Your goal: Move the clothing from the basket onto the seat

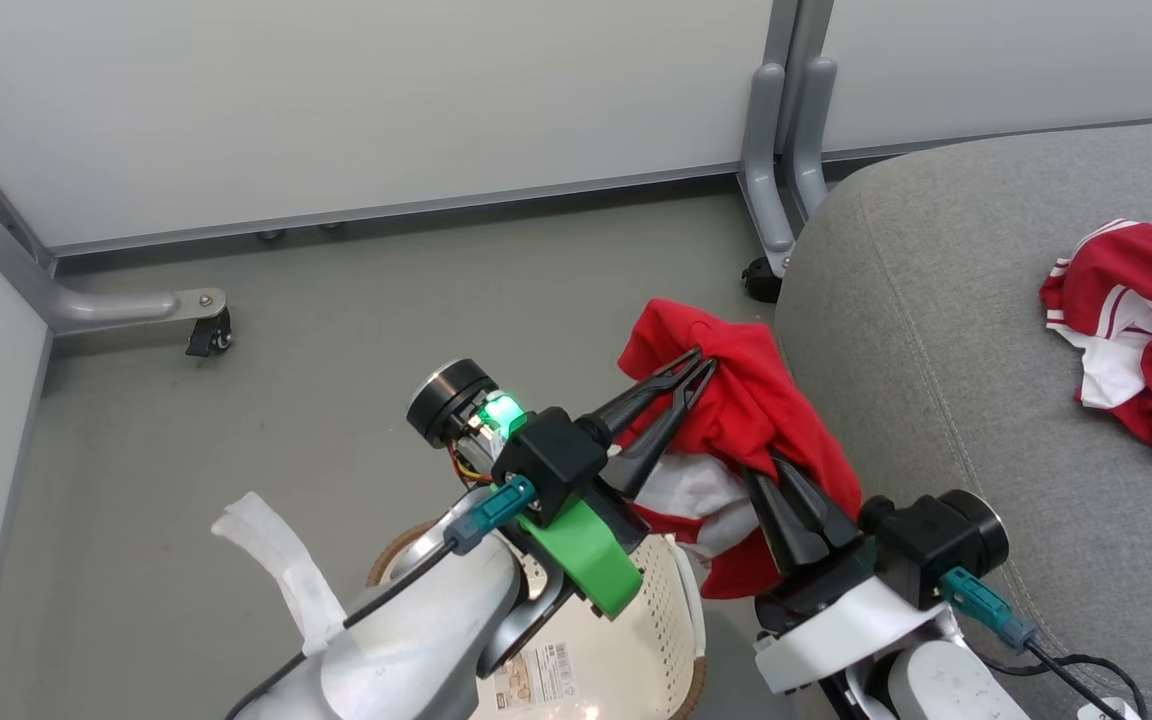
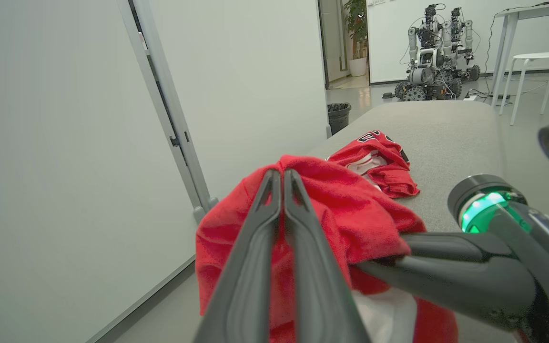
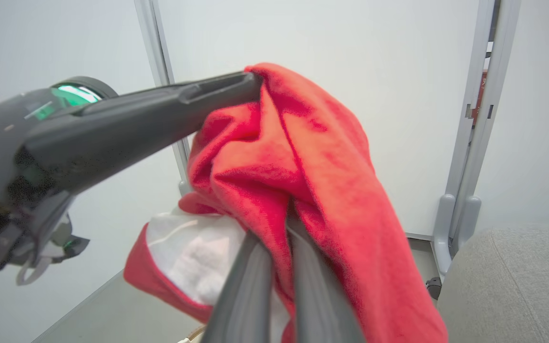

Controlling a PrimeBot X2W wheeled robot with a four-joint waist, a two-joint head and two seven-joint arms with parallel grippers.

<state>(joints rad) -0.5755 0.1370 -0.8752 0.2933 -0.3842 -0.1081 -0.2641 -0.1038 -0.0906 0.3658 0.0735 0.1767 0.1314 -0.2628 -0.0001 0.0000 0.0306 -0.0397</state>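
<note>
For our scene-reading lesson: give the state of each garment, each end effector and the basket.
Lifted garment: hanging, pinched in two places.
Left end effector: shut on it.
Right end effector: shut on it.
Basket: upright beneath it.
Second garment: crumpled on seat.

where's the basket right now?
Head view, bottom centre: the basket sits on the floor just left of the seat, under the hanging red garment.

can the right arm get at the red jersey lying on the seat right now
Probably not yet: the right gripper is shut on another red garment, shared with the left gripper. The seat between it and the jersey looks bare, so only that load hinders it.
</note>
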